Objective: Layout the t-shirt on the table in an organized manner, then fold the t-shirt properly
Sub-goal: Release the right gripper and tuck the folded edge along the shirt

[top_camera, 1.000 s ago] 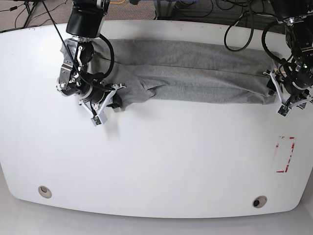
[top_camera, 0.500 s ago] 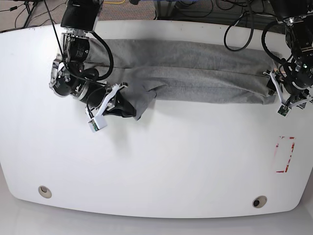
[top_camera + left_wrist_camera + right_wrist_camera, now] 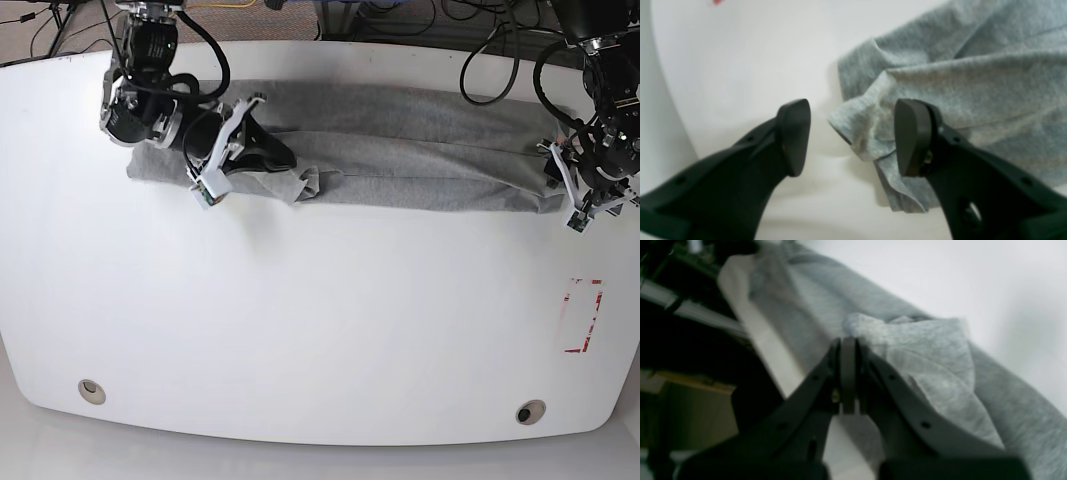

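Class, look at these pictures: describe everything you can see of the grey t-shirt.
The t-shirt is heather-grey knit cotton, bunched into a long creased band across the far side of the table. The shut right gripper pinches one rumpled end; the left gripper stands open above a corner of the other end.

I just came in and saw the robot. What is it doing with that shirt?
The two-armed robot is folding a grey t-shirt, stretched long across the white table. The right hand is pinched shut on one end. The left hand is open above a corner of the other end, not squeezing it.
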`<state>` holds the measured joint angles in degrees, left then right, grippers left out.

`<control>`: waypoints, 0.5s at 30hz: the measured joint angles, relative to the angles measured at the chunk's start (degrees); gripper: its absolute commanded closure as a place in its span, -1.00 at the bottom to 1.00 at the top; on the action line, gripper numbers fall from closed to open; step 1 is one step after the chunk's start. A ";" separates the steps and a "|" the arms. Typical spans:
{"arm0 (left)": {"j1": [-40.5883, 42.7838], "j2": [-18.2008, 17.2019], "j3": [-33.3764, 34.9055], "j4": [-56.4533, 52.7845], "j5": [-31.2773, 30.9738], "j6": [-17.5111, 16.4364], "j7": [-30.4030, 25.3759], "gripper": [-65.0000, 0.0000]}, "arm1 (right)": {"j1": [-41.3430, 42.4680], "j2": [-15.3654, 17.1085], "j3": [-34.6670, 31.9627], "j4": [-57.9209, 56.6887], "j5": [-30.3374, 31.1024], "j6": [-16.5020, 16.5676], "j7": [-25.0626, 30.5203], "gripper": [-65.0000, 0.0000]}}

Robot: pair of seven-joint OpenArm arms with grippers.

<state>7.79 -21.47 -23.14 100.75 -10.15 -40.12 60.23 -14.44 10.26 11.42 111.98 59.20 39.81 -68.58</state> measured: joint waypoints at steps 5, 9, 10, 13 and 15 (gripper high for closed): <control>0.04 0.02 0.13 -0.20 0.17 0.00 -0.02 -0.14 | -2.80 3.34 -3.08 -0.24 1.79 -0.17 -0.57 0.98; 0.13 0.02 0.28 -0.20 -0.15 -0.02 -0.07 -0.14 | -3.54 5.97 -7.43 -0.24 3.72 -0.17 -0.61 0.97; 0.13 0.00 0.26 -0.22 0.04 0.00 0.00 -0.14 | -3.54 6.19 -8.26 -0.24 3.89 -0.15 -0.42 0.96; 0.11 0.00 0.26 -0.22 0.17 0.00 -0.02 -0.14 | -3.56 7.23 -9.66 -0.22 4.24 -0.13 -0.15 0.62; 0.00 0.02 0.28 -0.22 0.13 0.00 -0.02 -0.14 | -3.80 7.78 -9.49 -0.24 4.04 -0.15 -0.20 0.30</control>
<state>7.79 -21.45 -22.85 100.53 -10.02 -40.12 60.20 -18.24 18.04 1.93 111.74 63.24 39.66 -68.77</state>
